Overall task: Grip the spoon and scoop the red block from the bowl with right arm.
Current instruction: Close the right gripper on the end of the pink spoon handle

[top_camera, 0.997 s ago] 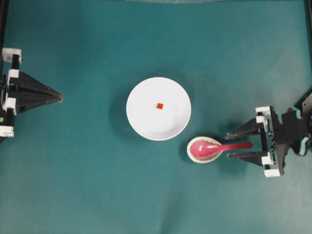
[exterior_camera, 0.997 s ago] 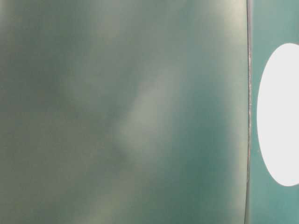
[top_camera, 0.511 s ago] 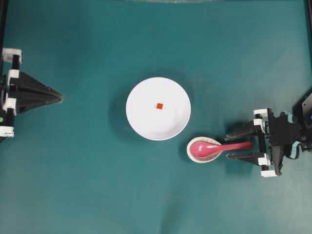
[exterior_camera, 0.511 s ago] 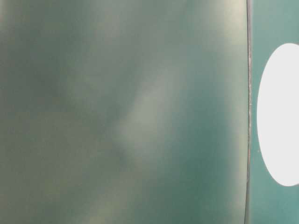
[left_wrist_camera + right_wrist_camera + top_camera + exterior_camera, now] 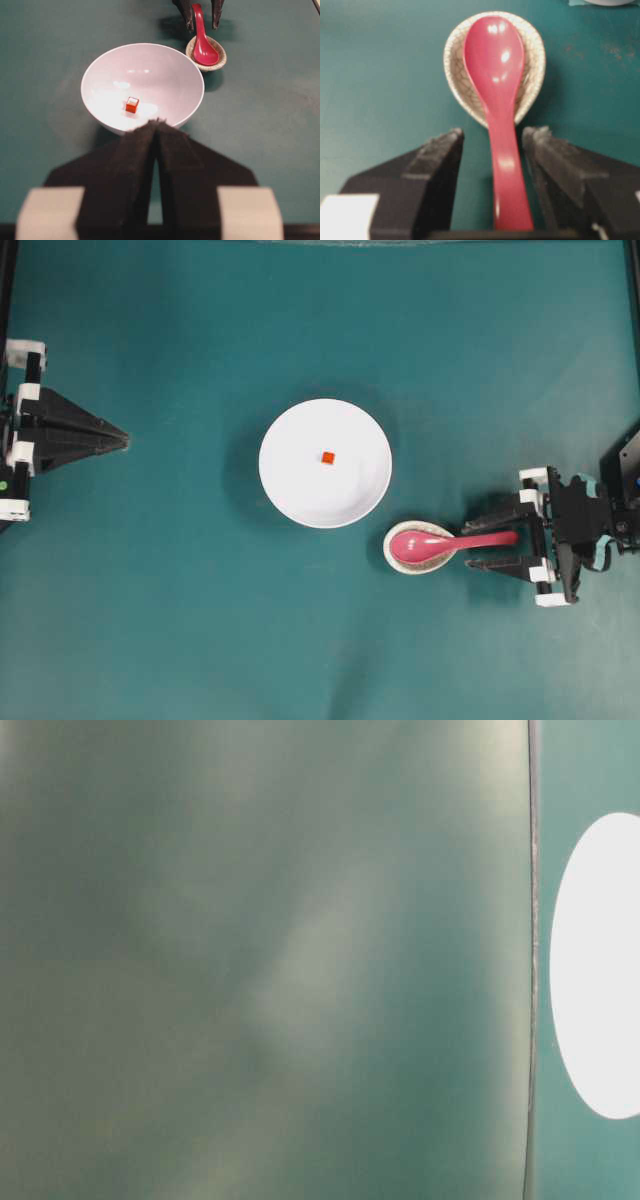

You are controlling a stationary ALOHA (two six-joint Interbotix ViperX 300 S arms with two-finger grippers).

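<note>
The pink spoon [image 5: 440,543] lies with its scoop in a speckled oval rest [image 5: 419,548], handle pointing right; it also shows in the right wrist view [image 5: 499,100] and the left wrist view [image 5: 201,40]. The white bowl [image 5: 290,490] holds the tiny red block [image 5: 327,457], seen too in the left wrist view [image 5: 132,104]. My right gripper [image 5: 487,543] is open, its fingers straddling the spoon handle with a gap on each side [image 5: 492,137]. My left gripper [image 5: 122,440] is shut and empty at the far left [image 5: 157,122].
The teal table top spreads all around the bowl and rest. The table-level view is a blur with only a white bowl edge [image 5: 600,965] at its right.
My right gripper has sunk lower and its fingers have drawn closer round the spoon handle. The spoon, bowl, block and left arm have not moved.
</note>
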